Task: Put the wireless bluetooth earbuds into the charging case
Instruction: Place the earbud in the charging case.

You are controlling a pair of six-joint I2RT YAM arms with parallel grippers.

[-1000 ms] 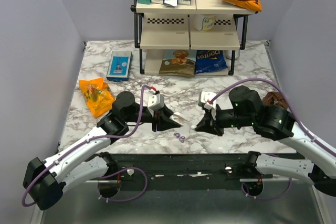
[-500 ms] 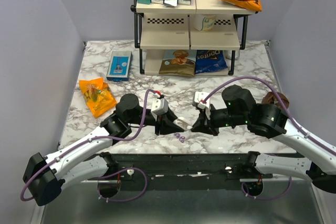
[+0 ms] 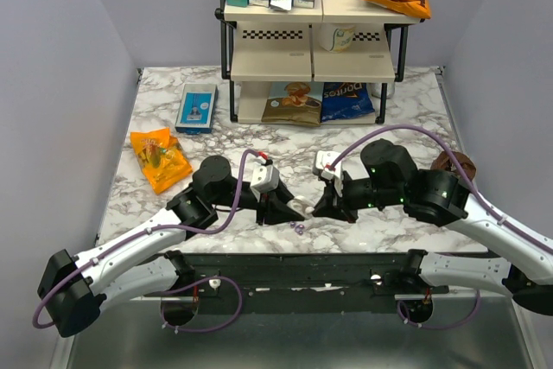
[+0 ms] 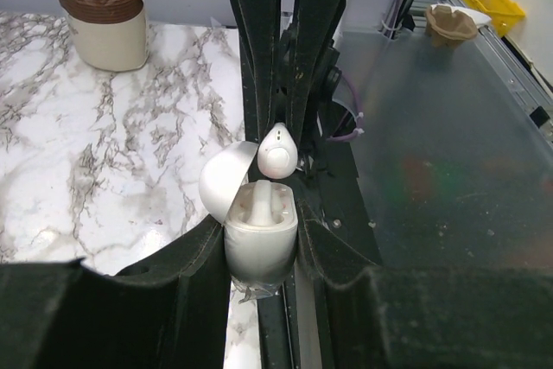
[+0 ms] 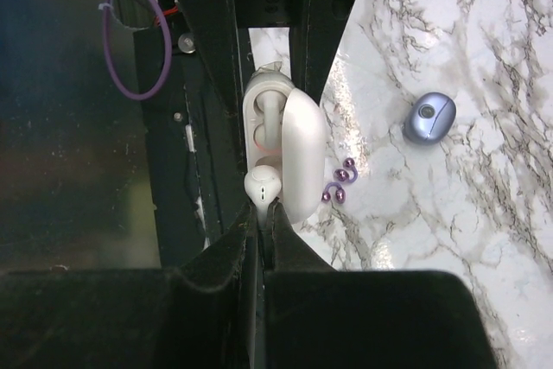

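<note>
Over the marble surface [image 3: 389, 101], near its front edge, the left jaws are clamped across the lower shell of the white charging case [image 4: 259, 248], whose lid is hinged open. The right jaws, nearly closed, pinch a white earbud [image 5: 263, 184] right at the case's open mouth. Both pieces look light, rigid and glossy, so probably slippery; the case is best gripped across its body, the bud by its narrow end. A lavender-blue round object [image 5: 429, 117] and tiny purple rings [image 5: 339, 181] lie nearby.
</note>
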